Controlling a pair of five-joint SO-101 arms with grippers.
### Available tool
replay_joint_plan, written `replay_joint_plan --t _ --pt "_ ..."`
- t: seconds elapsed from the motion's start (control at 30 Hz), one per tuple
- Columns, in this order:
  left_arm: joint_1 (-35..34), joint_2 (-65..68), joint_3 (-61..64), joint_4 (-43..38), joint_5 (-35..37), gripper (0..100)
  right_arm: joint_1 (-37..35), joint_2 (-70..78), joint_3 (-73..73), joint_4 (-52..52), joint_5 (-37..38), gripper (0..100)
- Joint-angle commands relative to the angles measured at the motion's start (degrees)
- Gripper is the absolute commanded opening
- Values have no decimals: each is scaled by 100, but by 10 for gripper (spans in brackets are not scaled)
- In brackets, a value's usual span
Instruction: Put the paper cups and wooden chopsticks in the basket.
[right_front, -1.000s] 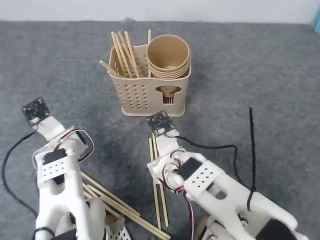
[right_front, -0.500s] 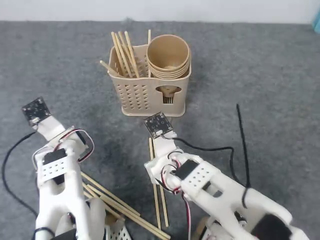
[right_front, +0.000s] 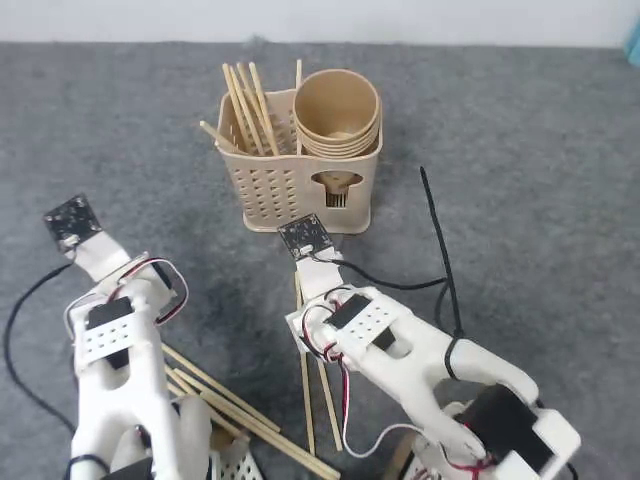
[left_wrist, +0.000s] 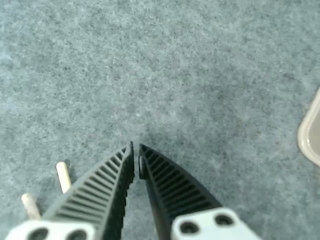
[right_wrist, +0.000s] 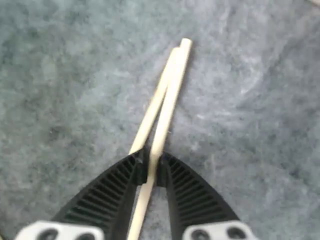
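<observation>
Cups: nested stack, upright in the basket, in the compartment on the right arm's side. How many is hard to tell, as only the rims show.
Basket sticks: a bunch leaning in the other compartment, lower ends hidden by the wall.
Pair: two chopsticks flat on the carpet just in front of the basket, tips touching at the far end. In the high view the right arm covers their middle.
Right gripper: clamped on one stick of the pair. The second stick meets a jaw tip, and I can't tell if it is gripped too. From above, the wrist hides the jaws.
Floor sticks: several lying diagonally by the left arm, their far ends running under it. Two of the ends show beside the left gripper.
Left gripper: jaws together with only a sliver of gap at the tips, nothing between them, over bare carpet.
A beige curved edge is cut off at the left wrist frame border, so I can't tell what it is.
Black cable arcs up off the right arm.
</observation>
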Motion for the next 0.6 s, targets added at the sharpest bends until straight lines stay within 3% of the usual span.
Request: replay_joint_plan --t 0.0,0.2,0.3,0.57 --pt "35 9 -215 -123 -9 15 -145 -593 -316 251 -53 4" --pt "35 9 -224 -123 -9 15 -180 -2774 -369 1059 -35 7" --pt "35 9 -224 -123 -9 15 -180 -3996 -360 1288 422 7" --pt "35 9 -207 -123 -9 15 -119 -6431 -396 532 1433 7"
